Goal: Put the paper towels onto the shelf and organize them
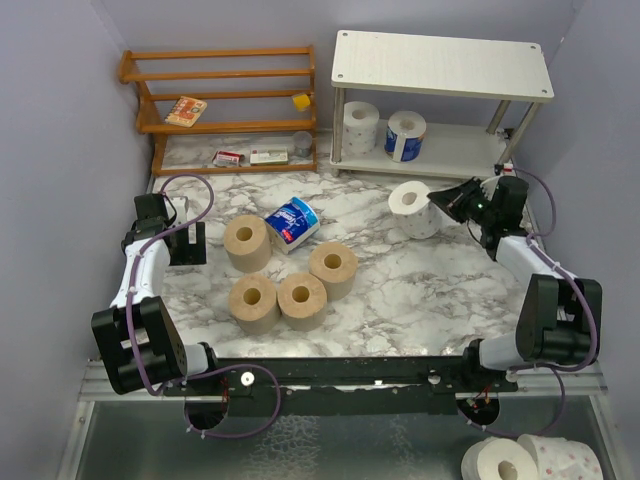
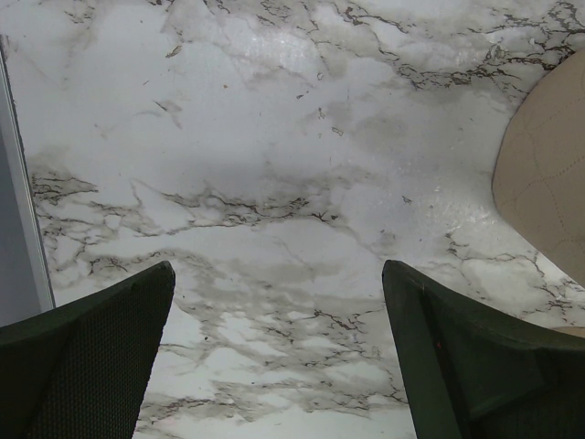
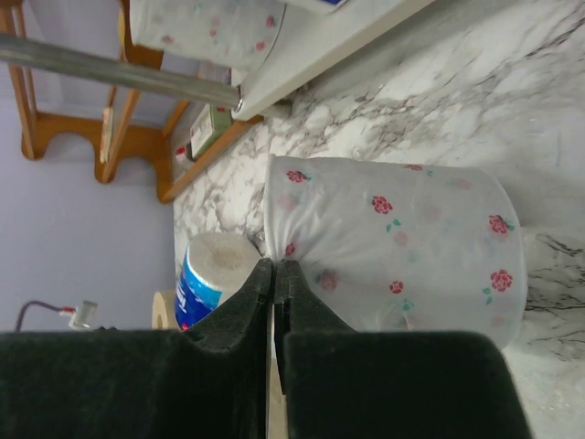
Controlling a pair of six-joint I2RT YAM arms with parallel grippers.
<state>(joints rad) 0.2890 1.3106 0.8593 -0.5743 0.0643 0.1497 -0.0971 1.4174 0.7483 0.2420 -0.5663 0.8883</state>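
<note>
Right wrist view shows the right tool clenched, its two fingers pressed together on a fold of thin wrapper at the upper rim of the rose-printed roll. The wrapper puckers toward the tips, so I judge that the roll is caught by its film and not around its body. The body looks too fat for these fingers, which probably explains such a grip. The roll is nearly upright with its hollow end up, directly ahead of the tool and just in front of the shelf. I cannot tell whether its base touches the marble surface.

On the lower board of the shelf two rolls stand at the left end, a white roll and a blue-and-white roll, with bare board to their right. The left tool hangs released over the marble, fingers wide apart and holding nothing. Four tan rolls and a blue-wrapped roll lie in the middle of the surface, well apart from the shelf.
</note>
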